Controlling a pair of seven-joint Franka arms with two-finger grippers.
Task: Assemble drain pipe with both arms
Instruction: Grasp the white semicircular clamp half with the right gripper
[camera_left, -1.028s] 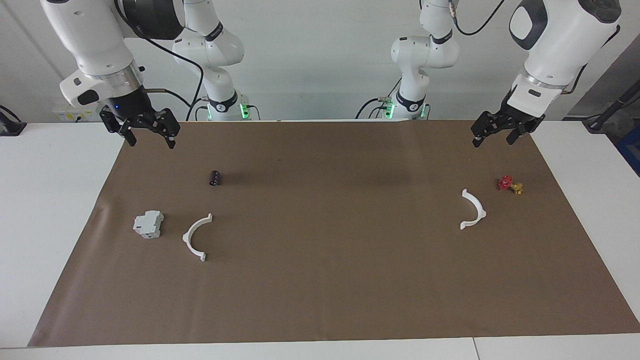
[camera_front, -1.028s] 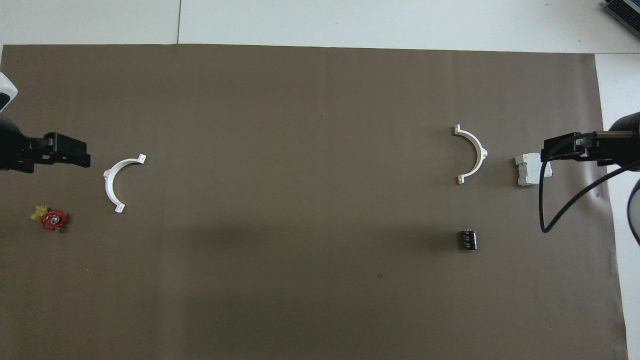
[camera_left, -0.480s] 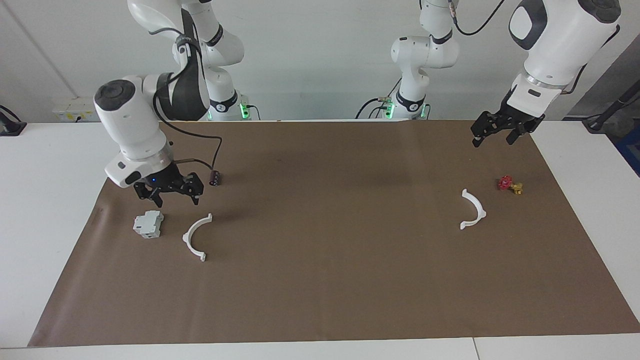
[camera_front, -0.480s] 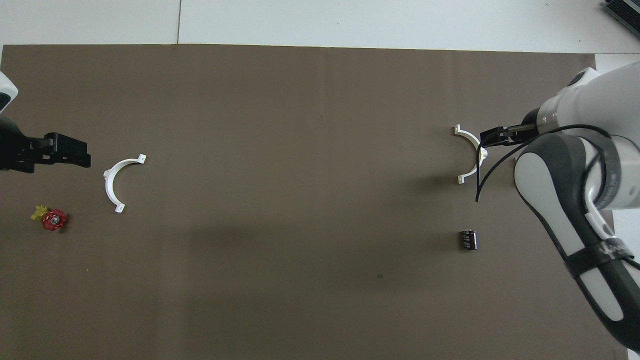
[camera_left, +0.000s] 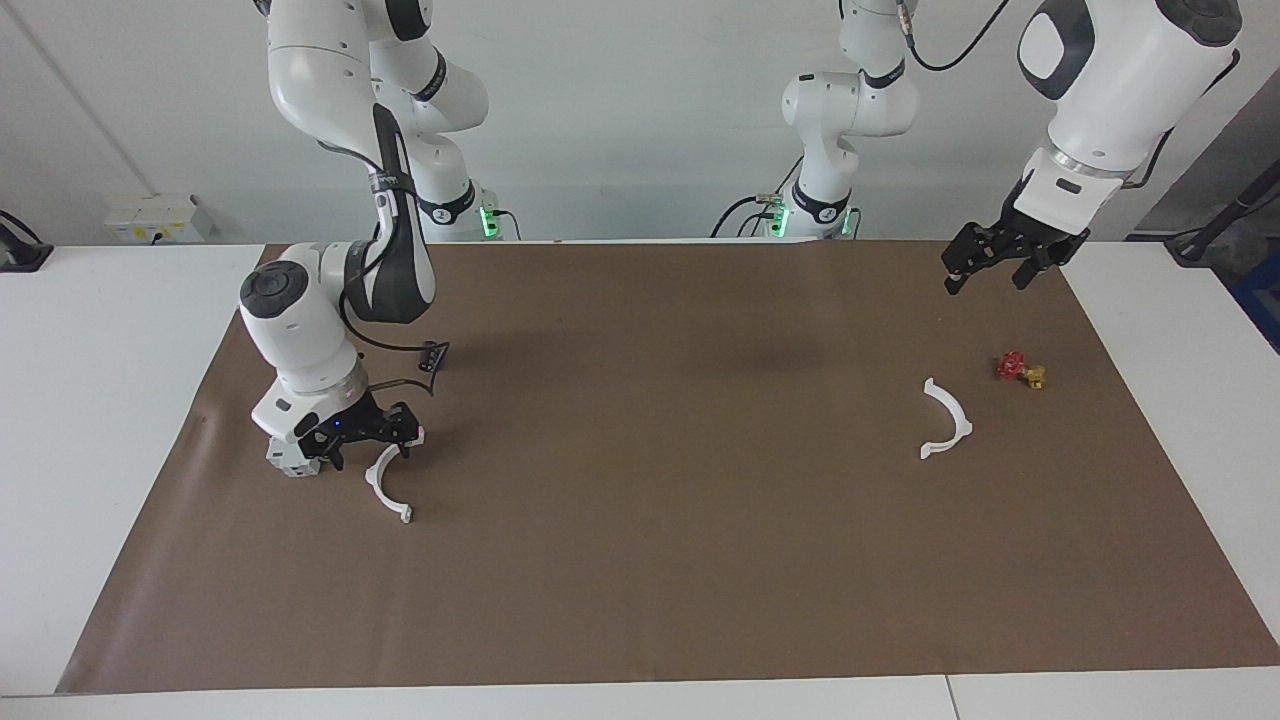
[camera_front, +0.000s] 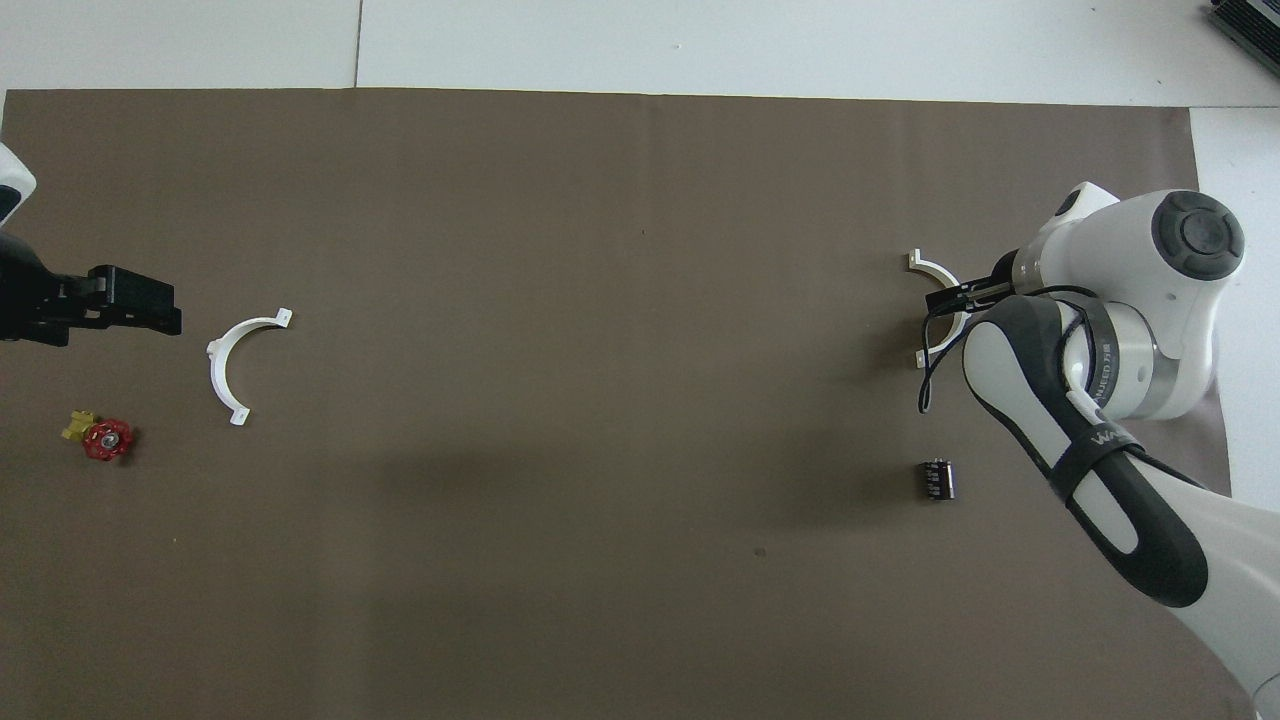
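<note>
Since a second ago the right arm has swung down from the table's edge — its end effector (camera_left: 368, 452), fingers spread, now sits low over the half-ring (camera_left: 388, 490) at its end of the brown mat (camera_left: 640, 560), just beside the grey-white block (camera_left: 284, 462). Whether it touches the ring cannot be told. Nearer the robots lies a small black cylinder (camera_front: 937, 479). At the other end the left end effector (camera_left: 985, 272) waits aloft, open — the second half-ring (camera_left: 945, 420) rests near a red-and-yellow valve (camera_left: 1020, 370).
</note>
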